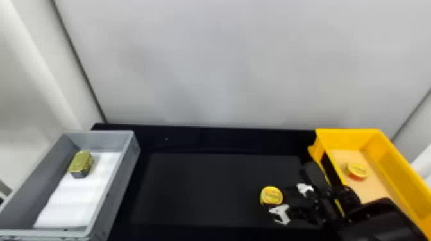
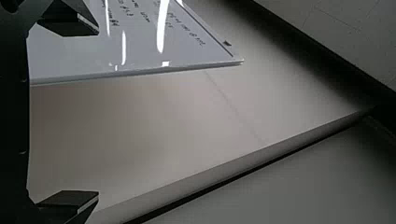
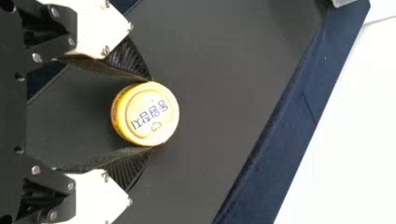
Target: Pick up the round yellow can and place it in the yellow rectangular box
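Against the black mat [image 1: 208,189], I have the can [image 1: 272,195] pinched near the tips of the right gripper [image 3: 151,114], so a hasty lift toward the yellow box [image 1: 346,139] could squirt it loose.

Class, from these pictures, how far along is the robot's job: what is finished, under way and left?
Done: the right pincer is at the round yellow can, its fingers against opposite sides. In hand: the grasp, over the dark mat; whether the can is lifted, I cannot tell. Left: carrying it to the yellow box and releasing it inside, where a similar can already lies.
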Controlling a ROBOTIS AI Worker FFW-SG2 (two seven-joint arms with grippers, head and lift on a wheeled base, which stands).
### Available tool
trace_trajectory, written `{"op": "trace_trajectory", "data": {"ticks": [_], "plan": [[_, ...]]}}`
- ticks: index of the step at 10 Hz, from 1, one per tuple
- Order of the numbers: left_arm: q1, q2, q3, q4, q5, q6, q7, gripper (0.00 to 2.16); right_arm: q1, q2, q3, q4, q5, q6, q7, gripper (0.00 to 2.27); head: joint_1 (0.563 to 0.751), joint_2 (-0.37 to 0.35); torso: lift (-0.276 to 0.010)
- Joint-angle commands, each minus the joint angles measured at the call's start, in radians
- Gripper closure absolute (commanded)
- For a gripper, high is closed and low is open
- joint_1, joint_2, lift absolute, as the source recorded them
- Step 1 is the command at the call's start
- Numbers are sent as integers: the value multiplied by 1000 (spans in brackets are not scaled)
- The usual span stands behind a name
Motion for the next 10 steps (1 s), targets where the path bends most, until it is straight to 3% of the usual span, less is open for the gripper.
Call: {"op": "trace_trajectory", "data": {"ticks": [1, 4, 10], "plan": [[0, -4, 2, -1, 0, -1, 1, 50, 3, -1, 2, 3, 0, 5, -2, 544, 686, 14, -55], [2, -4, 5, -1, 2, 0, 2, 50, 6, -1, -1, -8, 0, 8, -7, 747, 686, 14, -55], [3, -4, 9, -1, 3, 5, 2, 50, 34, 9, -27, -86, -18, 44, -38, 911, 686, 14, -55]]}}
